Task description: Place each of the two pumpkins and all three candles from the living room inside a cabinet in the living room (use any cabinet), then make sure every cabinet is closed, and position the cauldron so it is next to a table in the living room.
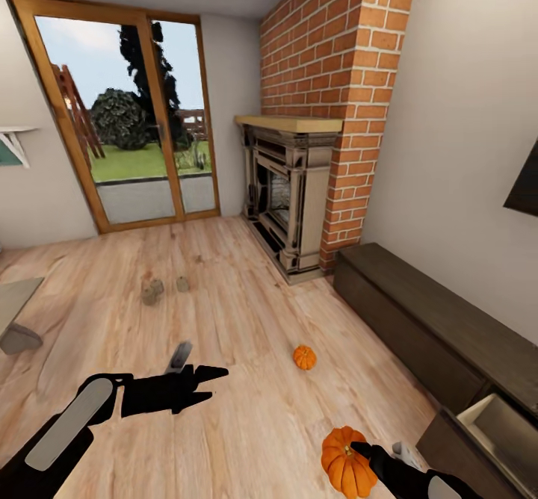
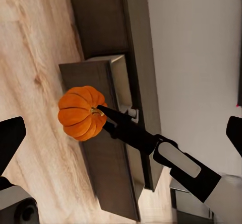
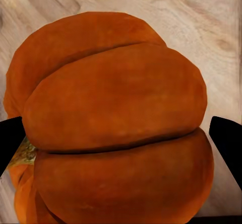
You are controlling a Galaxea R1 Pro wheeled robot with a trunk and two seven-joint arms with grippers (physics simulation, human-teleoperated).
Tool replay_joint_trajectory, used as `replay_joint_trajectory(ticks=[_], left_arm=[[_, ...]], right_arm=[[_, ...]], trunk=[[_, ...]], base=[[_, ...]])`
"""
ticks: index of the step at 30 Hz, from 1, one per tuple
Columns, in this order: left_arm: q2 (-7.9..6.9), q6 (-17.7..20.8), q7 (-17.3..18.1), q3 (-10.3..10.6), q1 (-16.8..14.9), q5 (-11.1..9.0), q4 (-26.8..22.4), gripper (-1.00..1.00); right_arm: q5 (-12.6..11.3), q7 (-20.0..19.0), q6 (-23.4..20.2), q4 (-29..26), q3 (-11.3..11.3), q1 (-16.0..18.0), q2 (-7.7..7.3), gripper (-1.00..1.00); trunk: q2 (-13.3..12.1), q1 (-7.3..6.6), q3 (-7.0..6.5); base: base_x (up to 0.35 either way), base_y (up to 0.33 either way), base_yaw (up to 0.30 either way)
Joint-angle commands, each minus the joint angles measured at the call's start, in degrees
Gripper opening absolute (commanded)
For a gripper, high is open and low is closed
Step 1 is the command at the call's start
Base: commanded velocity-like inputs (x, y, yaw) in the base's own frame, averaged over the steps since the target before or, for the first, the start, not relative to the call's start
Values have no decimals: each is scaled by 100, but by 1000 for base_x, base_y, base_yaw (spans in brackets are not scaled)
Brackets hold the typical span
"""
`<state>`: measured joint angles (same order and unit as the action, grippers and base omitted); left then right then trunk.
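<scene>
The right gripper [image 1: 364, 450] is clamping a ribbed, glossy orange pumpkin [image 1: 345, 463] between its black fingers, near the dark wooden cabinet [image 1: 418, 327], whose pale-lined drawer [image 1: 502, 428] is standing open. A second, smaller pumpkin [image 1: 304, 357] is sitting on the grained plank floor [image 1: 246, 409]. Three stubby tan candles [image 1: 152, 290] are resting farther off. The left gripper [image 1: 213, 381] is hanging spread and empty.

Floor [image 1: 246, 417] is light, grainy wood planks. Chimney [image 1: 329, 51] is rough red brick, and the cabinet [image 1: 418, 320] is matte dark-brown wood.
</scene>
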<state>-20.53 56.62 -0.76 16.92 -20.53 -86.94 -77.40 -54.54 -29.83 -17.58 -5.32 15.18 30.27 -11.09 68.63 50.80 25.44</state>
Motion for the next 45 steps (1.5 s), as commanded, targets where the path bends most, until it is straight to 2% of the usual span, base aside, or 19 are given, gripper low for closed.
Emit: replay_joint_trajectory(ticks=[1, 19, 45], left_arm=[[-6, 7, -7, 6, -4, -16, -3, 100], [-11, 7, -3, 5, -4, -16, -3, 100], [-12, 7, -3, 6, -4, -16, -3, 100]], right_arm=[[-75, 4, -35, -5, 11, 6, -5, -100], [-77, 4, -35, -5, 11, 6, -7, -100], [-77, -3, -35, 0, 11, 6, -7, -100]], trunk=[[3, 3, 8], [3, 3, 39], [3, 3, 48]], base=[[332, 0, -275], [332, 19, -276], [318, 155, -276]])
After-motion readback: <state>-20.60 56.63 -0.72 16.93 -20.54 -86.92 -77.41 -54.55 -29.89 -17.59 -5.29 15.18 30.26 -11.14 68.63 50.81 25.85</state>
